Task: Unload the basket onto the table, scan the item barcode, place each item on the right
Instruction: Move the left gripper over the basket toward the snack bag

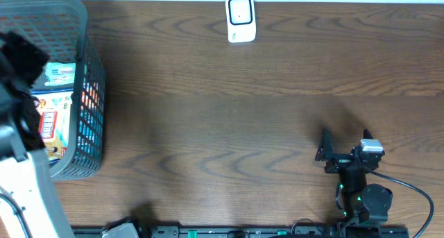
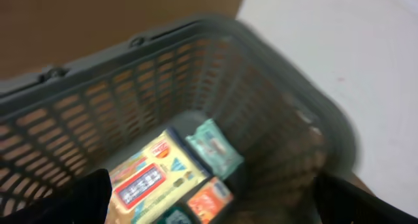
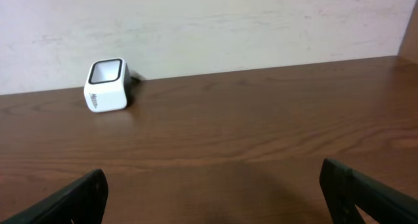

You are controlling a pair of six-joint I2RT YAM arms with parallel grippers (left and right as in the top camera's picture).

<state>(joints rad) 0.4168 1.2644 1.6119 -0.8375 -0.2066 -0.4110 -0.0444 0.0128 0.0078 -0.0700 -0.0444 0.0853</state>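
Several packaged items lie in a grey mesh basket [image 1: 94,85] at the table's far left. In the left wrist view they are a yellow packet with a red label [image 2: 153,178], a teal packet [image 2: 214,145] and an orange packet [image 2: 209,201]. My left gripper [image 2: 212,208] hangs open above them, holding nothing. A white barcode scanner [image 1: 241,19] stands at the back edge, its window [image 3: 106,70] facing up. Near the front right, my right gripper [image 3: 215,198] is open and empty over bare wood, pointing toward the back edge.
The basket's rim [image 2: 307,113] and walls enclose the items on all sides. The left arm's white link [image 1: 28,189] crosses the front left corner. A black cable [image 1: 416,193] trails from the right arm's wrist. A pale wall rises behind the scanner.
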